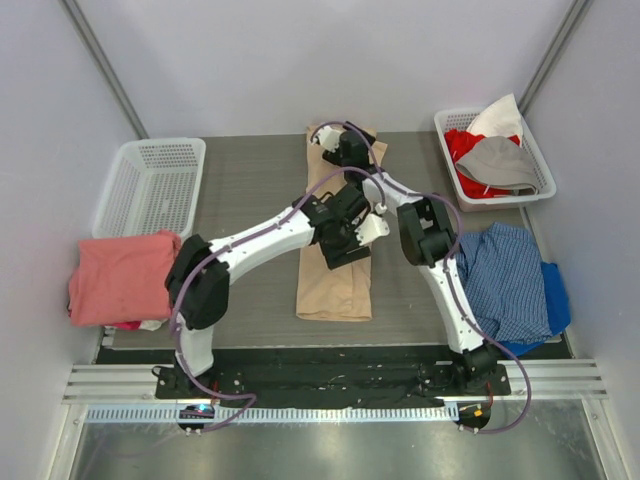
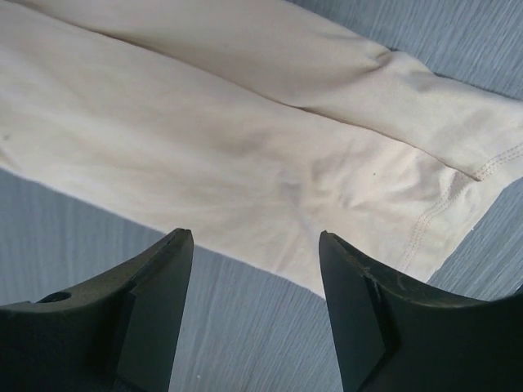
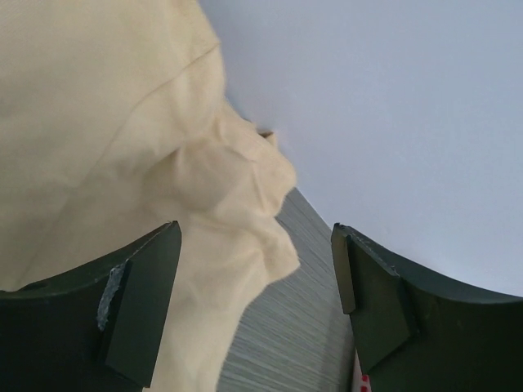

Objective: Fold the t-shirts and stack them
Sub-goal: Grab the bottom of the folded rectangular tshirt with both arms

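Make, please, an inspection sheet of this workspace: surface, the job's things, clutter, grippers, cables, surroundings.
Surface: grey table, no spills seen.
Job's things: tan t-shirt folded into a long strip in the middle, its far end crumpled; pink t-shirt folded at the left edge.
Clutter: left basket empty; right basket holds red, white and grey cloth; checked shirt lies loose on the right, over blue cloth.
Grippers: left gripper open, above the strip's edge; right gripper open, above the crumpled end.
Cables: purple cables run along both arms, looping at the bases.
Surroundings: white walls; metal rail in front.
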You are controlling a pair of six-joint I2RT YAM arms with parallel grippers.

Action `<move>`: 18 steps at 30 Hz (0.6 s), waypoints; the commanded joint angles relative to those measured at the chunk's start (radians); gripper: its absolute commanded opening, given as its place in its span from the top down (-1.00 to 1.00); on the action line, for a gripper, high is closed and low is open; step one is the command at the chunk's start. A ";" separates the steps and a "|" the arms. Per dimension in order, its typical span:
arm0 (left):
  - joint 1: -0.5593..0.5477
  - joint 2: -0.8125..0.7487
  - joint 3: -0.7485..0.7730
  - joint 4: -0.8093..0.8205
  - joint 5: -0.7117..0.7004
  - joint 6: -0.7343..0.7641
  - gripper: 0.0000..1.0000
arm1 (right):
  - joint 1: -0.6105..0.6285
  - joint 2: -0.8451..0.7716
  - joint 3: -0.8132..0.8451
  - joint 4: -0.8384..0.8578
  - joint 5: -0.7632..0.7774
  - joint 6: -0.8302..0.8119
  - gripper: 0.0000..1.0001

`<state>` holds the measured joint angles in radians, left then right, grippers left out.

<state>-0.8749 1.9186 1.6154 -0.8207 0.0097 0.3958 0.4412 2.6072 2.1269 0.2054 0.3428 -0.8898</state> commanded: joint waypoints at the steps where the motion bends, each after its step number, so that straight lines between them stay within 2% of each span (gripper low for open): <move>1: -0.003 -0.111 -0.006 0.023 -0.056 -0.017 -0.36 | 0.004 -0.199 -0.059 0.052 0.038 0.028 -0.67; 6: 0.002 -0.223 -0.087 0.055 -0.148 -0.017 -0.44 | 0.004 -0.337 -0.172 -0.046 0.055 0.069 -0.71; 13: 0.047 -0.462 -0.252 0.181 -0.203 -0.046 -0.63 | 0.001 -0.611 -0.519 -0.119 0.111 0.097 -0.72; 18: 0.115 -0.538 -0.322 0.196 -0.199 -0.070 -0.74 | 0.005 -0.841 -0.685 -0.332 0.078 0.228 -0.71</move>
<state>-0.8074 1.4429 1.3247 -0.7006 -0.1722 0.3634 0.4412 1.9324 1.5360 0.0406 0.4263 -0.7845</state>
